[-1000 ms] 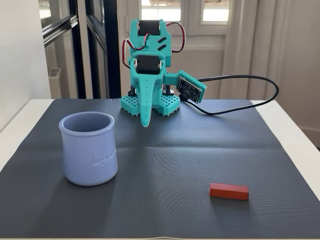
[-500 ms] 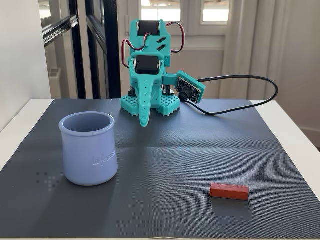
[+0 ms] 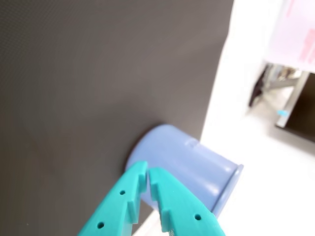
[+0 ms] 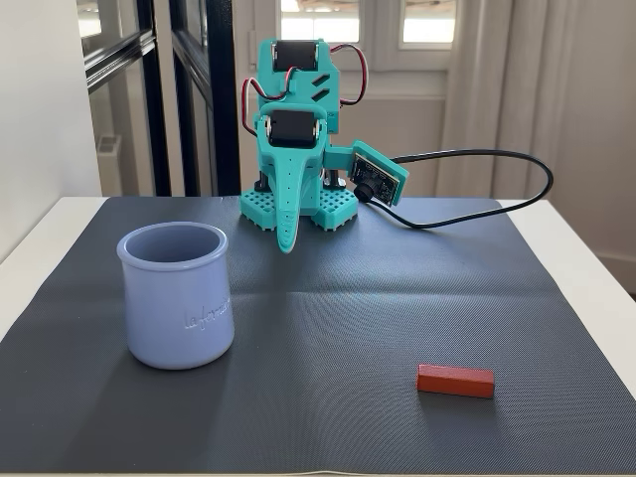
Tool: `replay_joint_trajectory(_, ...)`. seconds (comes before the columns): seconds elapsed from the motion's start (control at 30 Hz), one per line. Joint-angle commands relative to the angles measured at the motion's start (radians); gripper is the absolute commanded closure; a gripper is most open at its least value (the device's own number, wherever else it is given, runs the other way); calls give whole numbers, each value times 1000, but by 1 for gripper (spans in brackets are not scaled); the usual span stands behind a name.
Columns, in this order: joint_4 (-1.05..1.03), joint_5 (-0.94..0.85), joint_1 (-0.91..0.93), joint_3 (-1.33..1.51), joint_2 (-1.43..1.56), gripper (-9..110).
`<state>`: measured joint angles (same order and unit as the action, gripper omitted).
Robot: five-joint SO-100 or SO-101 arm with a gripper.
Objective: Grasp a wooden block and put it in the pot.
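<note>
The wooden block is a small red bar lying flat on the dark mat at the front right in the fixed view; it is out of the wrist view. The pot is a lavender-blue jar standing upright at the front left of the mat, with script on its side. It also shows in the wrist view, just beyond the fingertips. My teal gripper hangs folded at the arm's base at the back of the mat, tips pointing down, shut and empty; it also shows in the wrist view.
The dark mat covers a white table. A black cable loops from the wrist camera at the back right. The arm's base stands at the mat's back edge. Window frames stand behind.
</note>
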<state>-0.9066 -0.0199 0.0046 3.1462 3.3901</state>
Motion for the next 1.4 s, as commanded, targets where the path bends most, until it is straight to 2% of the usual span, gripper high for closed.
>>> replay_joint_trajectory(0.0,5,8,-5,-28,-11,101)
replay_joint_trajectory(0.27,12,8,-17,-301,-400,101)
replay_joint_trajectory(0.57,14,26,-221,-729,-999,101)
replay_joint_trajectory(0.87,14,370,-324,-1035,-1450,101)
replay_joint_trajectory(1.37,14,617,-391,-1459,-1922,101)
